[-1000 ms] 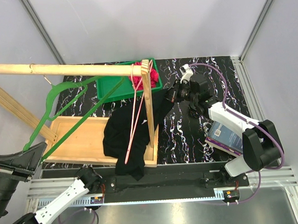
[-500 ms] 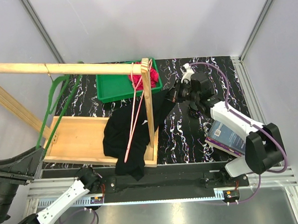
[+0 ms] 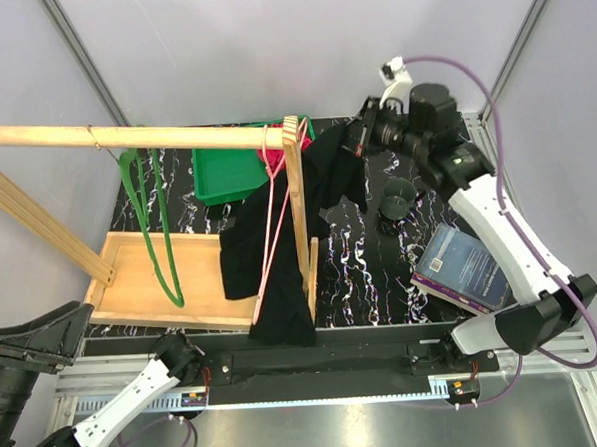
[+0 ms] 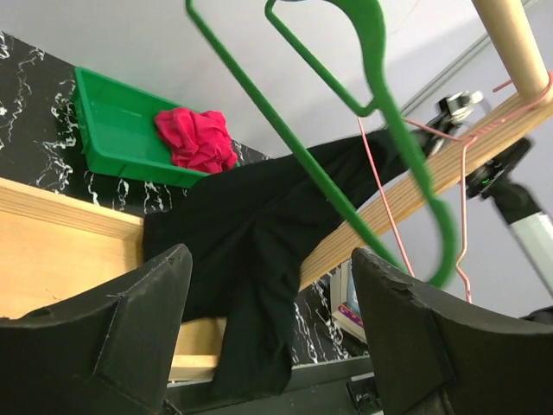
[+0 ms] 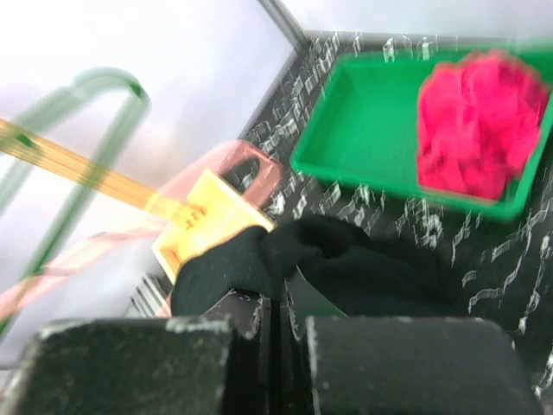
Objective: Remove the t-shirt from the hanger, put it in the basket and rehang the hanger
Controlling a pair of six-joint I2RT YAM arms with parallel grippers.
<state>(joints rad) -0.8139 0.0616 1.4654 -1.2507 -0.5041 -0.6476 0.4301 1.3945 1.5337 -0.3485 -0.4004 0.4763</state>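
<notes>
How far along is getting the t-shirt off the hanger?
Done: the right end effector is shut on one end of the black t-shirt, held up beside the green tray. In hand: getting it off the pink hanger on the wooden rod. Left: most of the shirt hangs draped along that hanger and the wooden frame, so it is not free. The left end effector is open and empty.

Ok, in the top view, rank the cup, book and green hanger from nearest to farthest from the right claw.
1. Cup, just below-right of the right claw.
2. Book, near the right edge.
3. Green hanger, hanging far left.
</notes>
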